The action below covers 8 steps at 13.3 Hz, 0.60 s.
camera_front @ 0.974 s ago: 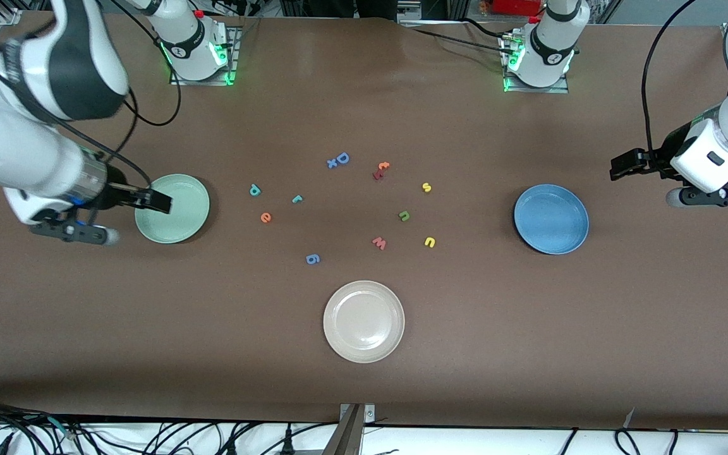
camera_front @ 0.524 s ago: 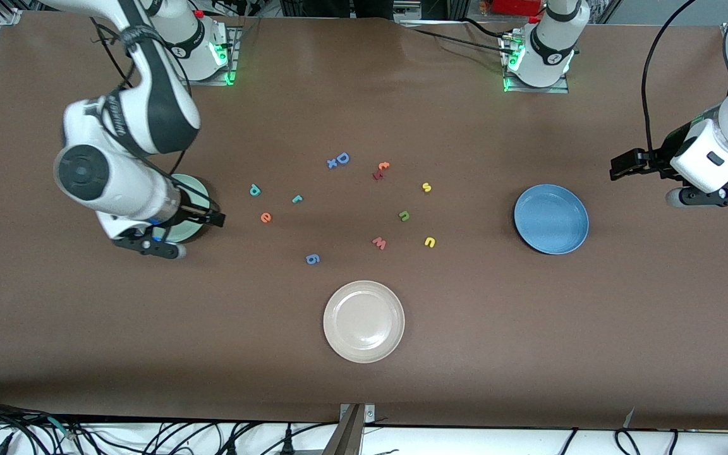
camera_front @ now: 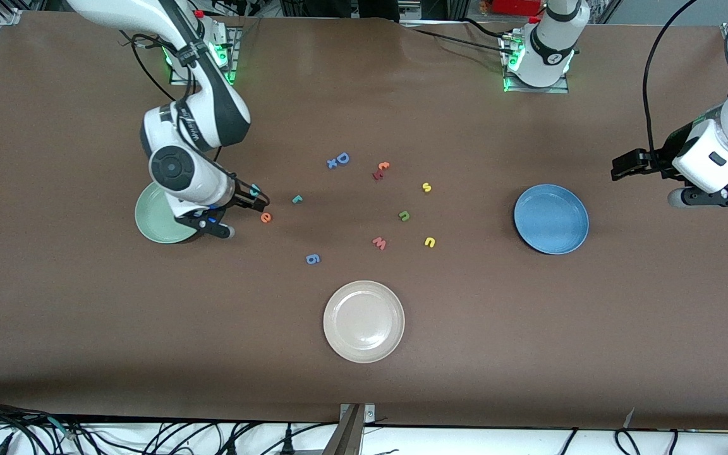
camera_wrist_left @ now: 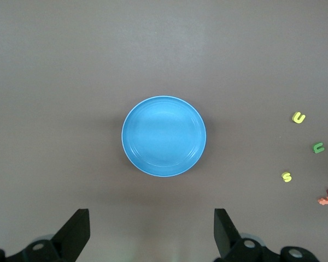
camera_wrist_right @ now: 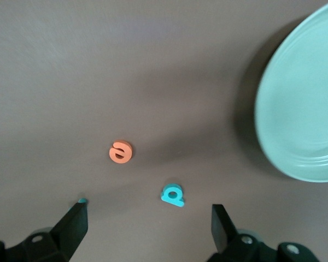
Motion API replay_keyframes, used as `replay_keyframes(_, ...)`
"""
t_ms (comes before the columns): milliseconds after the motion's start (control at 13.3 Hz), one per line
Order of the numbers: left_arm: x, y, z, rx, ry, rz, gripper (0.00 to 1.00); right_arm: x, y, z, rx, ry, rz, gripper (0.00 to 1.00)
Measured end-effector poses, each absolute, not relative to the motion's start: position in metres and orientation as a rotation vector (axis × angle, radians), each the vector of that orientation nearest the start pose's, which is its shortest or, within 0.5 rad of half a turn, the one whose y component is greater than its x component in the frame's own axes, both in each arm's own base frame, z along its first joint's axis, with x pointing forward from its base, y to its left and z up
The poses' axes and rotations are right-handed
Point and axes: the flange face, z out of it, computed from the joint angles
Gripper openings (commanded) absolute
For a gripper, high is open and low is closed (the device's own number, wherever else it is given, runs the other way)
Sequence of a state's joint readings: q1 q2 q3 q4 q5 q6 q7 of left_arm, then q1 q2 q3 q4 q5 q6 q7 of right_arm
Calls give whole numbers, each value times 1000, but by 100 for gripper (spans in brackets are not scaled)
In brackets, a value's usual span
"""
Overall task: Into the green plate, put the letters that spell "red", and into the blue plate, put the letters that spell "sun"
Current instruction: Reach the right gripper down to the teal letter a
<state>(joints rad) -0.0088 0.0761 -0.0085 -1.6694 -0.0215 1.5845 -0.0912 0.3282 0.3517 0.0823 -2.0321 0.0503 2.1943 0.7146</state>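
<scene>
Across brown table (camera_front: 528,354), scattered letters, plates

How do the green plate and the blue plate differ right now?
The green plate is pale mint and partly hidden under the right arm; the blue plate is mid-blue and in full view. The green plate sits toward the right arm's end of the table, the blue plate toward the left arm's end. The right gripper hangs past the green plate, over the teal "d"; the left gripper waits beside the blue plate. Both are round, shallow-rimmed and similar in size; no letters show in either.
</scene>
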Motion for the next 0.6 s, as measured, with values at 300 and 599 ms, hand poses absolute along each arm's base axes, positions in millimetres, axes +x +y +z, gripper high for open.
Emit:
replay_keyframes(300, 574, 11, 519, -3134, -199, 307, 100, 490, 222, 208, -3108, 568, 250, 100)
replay_keyframes(599, 583, 19, 486, -3123, -219, 394, 100, 475, 220, 197, -3119, 572, 287, 95)
